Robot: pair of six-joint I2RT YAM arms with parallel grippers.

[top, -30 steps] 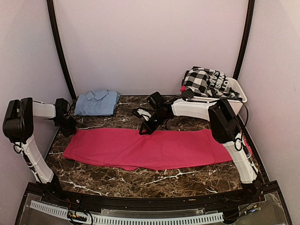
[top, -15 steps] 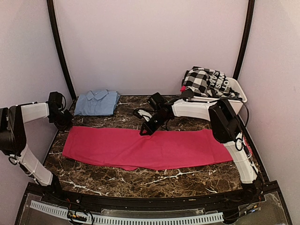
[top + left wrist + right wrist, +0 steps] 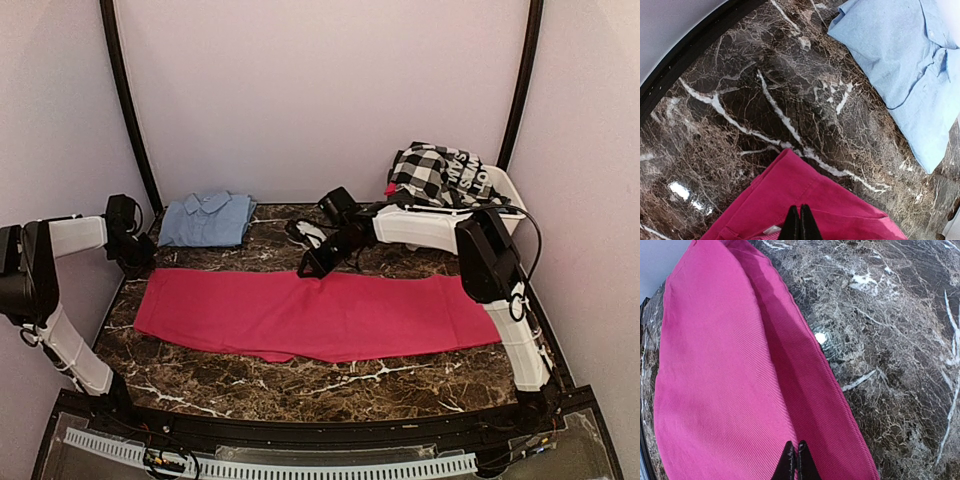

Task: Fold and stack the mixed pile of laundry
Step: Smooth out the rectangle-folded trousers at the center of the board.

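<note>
A magenta-pink cloth [image 3: 320, 315] lies spread across the middle of the marble table. My left gripper [image 3: 138, 264] hangs shut just above its far-left corner. In the left wrist view its tips [image 3: 800, 224] are together over the pink cloth [image 3: 805, 195], with its upper layer pinched between them. My right gripper [image 3: 312, 268] is shut over the cloth's back edge near the middle. The right wrist view shows its tips [image 3: 796, 458] closed over a long fold in the pink cloth [image 3: 725, 365]. A folded light-blue shirt [image 3: 207, 218] [image 3: 905, 70] rests at the back left. A black-and-white checked garment [image 3: 435, 172] is heaped at the back right.
The checked garment sits in a white plastic tub [image 3: 510, 188] in the back right corner. Black frame posts and pale walls close in the left, back and right sides. Bare dark marble [image 3: 300, 385] shows in front of the pink cloth.
My left gripper has risen, still holding the cloth near its corner. My right gripper has shifted slightly toward the back. The pink cloth's upper layer is lifted at the grippers.
</note>
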